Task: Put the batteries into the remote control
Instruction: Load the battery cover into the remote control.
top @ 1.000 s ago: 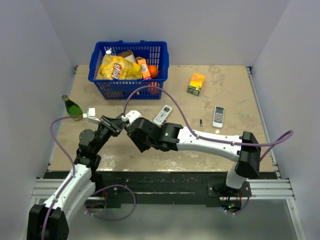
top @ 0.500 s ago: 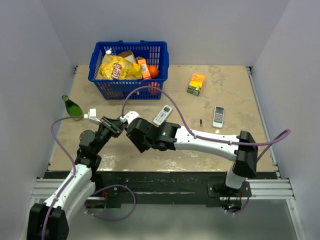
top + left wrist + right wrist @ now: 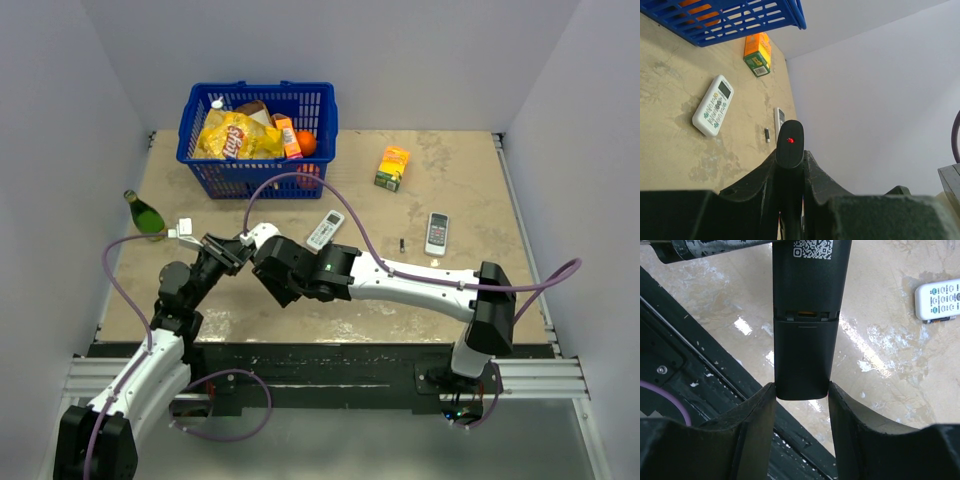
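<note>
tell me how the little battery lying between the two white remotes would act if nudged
The battery is a slim cylinder lying on its side on the flat table, so a sideways push would probably roll it. It looks smooth and tiny, so a pinch may slip off it. It is likely stiff and dense for its size.

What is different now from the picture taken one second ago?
The right arm's elbow shifted slightly left. The left tool and right tool still grip the remote control; the loose battery, white remotes and basket stayed in place.
</note>
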### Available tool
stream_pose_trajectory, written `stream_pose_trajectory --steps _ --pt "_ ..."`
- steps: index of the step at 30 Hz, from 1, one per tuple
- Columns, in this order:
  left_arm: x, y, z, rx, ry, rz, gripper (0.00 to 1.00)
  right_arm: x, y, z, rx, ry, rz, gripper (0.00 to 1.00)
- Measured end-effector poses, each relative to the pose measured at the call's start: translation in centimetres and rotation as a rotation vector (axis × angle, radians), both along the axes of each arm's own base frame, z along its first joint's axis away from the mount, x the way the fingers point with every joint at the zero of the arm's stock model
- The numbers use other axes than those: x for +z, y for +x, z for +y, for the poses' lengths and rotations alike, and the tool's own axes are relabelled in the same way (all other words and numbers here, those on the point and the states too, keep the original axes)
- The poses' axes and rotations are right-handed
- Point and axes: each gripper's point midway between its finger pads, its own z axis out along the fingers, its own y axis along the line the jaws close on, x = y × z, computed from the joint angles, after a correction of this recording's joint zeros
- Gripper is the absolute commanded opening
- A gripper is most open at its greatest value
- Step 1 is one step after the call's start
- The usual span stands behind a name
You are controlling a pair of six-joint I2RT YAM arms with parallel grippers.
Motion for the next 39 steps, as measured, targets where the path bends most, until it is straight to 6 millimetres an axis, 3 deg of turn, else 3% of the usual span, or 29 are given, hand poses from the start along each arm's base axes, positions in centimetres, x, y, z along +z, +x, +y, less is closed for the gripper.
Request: stream_pose_trajectory --steps 13,23,31,39 --pt "0.7 -0.1 -0.1 -0.005 -0.023 -0.017 0.0 0.1 -0.3 -0.1 0.011 -0.005 0.012 0.53" --pt "1.2 -0.1 -0.1 -0.008 -0.04 -0.027 0.0 0.3 -0.3 -0.1 0.011 -0.004 0.011 0.61" --pt "0.9 -0.2 -0.1 -0.009 -0.041 -0.023 0.0 0.3 -0.2 -0.2 0.007 -0.01 0.011 0.76" --pt "0.6 -0.2 -0.2 -0.013 -0.04 -0.016 0.0 1.2 0.3 -0.4 -0.007 0.031 0.013 0.77"
